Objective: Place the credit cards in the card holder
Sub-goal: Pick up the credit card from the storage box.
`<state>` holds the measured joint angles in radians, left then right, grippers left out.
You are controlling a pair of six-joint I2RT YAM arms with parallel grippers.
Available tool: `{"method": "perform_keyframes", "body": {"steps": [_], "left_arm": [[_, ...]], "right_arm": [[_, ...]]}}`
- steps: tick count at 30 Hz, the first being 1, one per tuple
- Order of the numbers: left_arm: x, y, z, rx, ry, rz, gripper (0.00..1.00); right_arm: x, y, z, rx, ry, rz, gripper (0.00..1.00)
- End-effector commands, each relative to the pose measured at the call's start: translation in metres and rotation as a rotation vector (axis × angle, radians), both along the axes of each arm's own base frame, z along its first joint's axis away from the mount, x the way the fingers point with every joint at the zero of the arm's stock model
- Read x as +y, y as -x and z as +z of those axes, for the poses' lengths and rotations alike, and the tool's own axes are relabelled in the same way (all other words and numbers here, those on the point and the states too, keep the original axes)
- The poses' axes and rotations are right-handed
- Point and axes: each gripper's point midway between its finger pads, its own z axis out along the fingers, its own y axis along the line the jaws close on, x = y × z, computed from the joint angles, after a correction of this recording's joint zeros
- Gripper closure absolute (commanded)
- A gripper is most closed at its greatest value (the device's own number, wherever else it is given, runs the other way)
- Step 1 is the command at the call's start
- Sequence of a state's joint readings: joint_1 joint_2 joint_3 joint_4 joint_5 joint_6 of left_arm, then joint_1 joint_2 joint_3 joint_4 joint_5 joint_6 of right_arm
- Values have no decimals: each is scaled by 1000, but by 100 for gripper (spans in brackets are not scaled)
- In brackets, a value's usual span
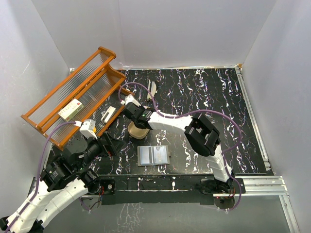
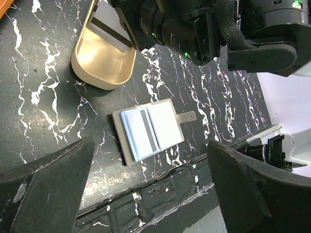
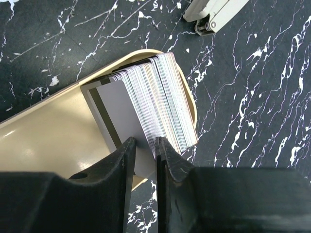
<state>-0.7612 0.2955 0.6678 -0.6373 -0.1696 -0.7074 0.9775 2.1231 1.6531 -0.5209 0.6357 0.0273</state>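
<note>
Wide apart and holding nothing, the jaws of the left tool (image 2: 150,140) hover over the near-left part of the black marbled surface (image 1: 233,121), pointed toward the middle. Just beyond them, close to the middle of the near edge, the card holder (image 1: 153,155) lies flat and unfolded, its strap tab out to one side, and a dark-striped card shows in its bluish sleeves. Farther in, left of the centre of the surface, sits a tan oval tray (image 3: 48,126) with the credit cards (image 3: 160,97) standing on edge, packed as a stack at one end. The right tool (image 3: 145,141) reaches down into that end, its fingers (image 3: 127,155) drawn to a narrow gap around the front few cards; whether they already clamp them I cannot tell. Beyond the tray, toward the far edge, lies a pale hinged object (image 3: 214,12). At the far-left corner an orange rack (image 1: 73,92) leans, carrying a white box (image 1: 71,109) with red marks.
</note>
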Motion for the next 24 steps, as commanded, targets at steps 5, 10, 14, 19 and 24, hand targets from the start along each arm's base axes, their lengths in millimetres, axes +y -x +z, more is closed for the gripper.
{"method": "perform_keyframes", "body": {"steps": [5,10,14,19,24], "left_arm": [[-1,0,0,-4,-10,-10,1],[-3,-1,-3,14,-21,-14,1],[0,-2,-7,63,-51,17,1],[-7,6,-12,177,-59,-3,1],[-20,9,-16,230,-30,-40,5]], "right_arm": [[5,-18,67,-107,-122,-26,83],[7,-14,68,-87,-139,-14,87],[15,-1,64,-15,-176,53,96],[26,25,74,78,-278,131,100],[31,49,97,125,-440,160,100]]}}
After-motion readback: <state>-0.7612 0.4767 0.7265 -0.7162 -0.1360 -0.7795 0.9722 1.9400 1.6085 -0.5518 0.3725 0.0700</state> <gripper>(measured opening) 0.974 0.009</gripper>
